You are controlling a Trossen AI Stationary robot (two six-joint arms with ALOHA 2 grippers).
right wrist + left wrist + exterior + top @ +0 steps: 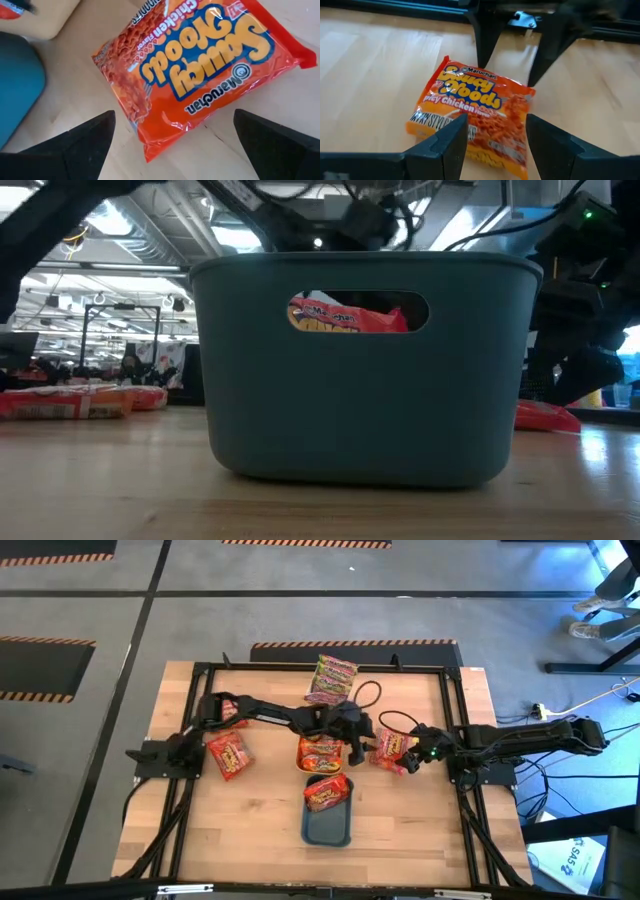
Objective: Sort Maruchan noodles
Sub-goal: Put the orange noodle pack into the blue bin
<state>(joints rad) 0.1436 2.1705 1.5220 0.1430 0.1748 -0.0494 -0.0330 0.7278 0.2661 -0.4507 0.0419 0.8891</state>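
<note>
- Hovering short of an orange Maruchan packet (472, 117) is the left gripper (496, 131); its fingers stand apart, nothing between them gripped. In the high view this gripper (352, 740) sits just beyond the teal tray (327, 828), just right of the orange tray (320, 754).
- Right gripper (172, 145): fingers spread wide, empty, poised above a red-orange Maruchan packet (200, 70) that lies flat on the wooden table (250, 820). In the high view this gripper (412, 752) is to the right of the teal tray and beyond it, over that packet (392, 748).
- Teal tray: one red packet (327, 792) lies in its far end; low view shows the same packet (345, 315) through the tray's handle slot.
- Orange tray: just beyond the teal tray, holding orange-red packets; count cannot be told.
- Left of the teal tray: a red packet (228, 753) flat on the table; another red packet (232, 708) beyond it, partly under the left arm.
- Far beyond the teal tray, near the table's back edge: green-pink packets (332, 678), lying together.
</note>
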